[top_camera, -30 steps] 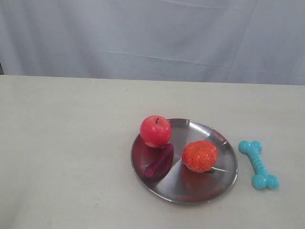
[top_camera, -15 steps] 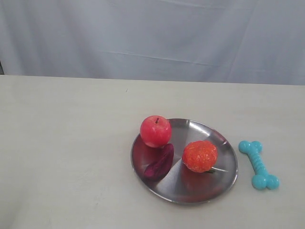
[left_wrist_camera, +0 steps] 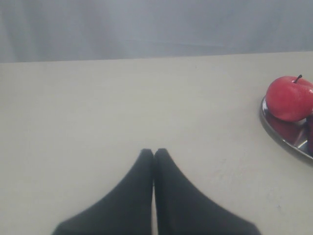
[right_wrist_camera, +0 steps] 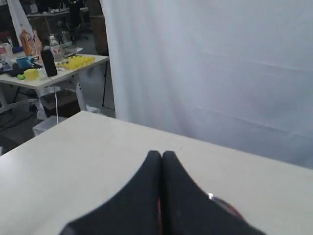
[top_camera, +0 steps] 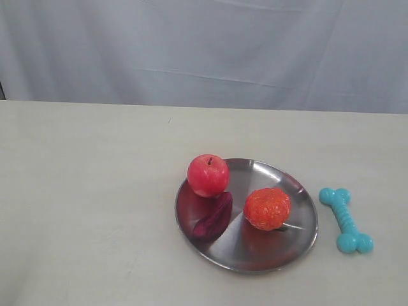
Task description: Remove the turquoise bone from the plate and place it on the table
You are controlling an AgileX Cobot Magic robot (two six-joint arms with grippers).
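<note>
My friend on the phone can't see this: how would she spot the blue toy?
Find the pale table, then the shiny round plate on it. Just right of the plate in the exterior view lies the turquoise bone. It alone is blue and ribbed; the red apple, orange ball and purple piece sit on the plate.

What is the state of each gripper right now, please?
Left gripper: shut, holding nothing.
Right gripper: shut, holding nothing.

exterior camera overlooks the plate (top_camera: 264, 175); left wrist shares its rim.
</note>
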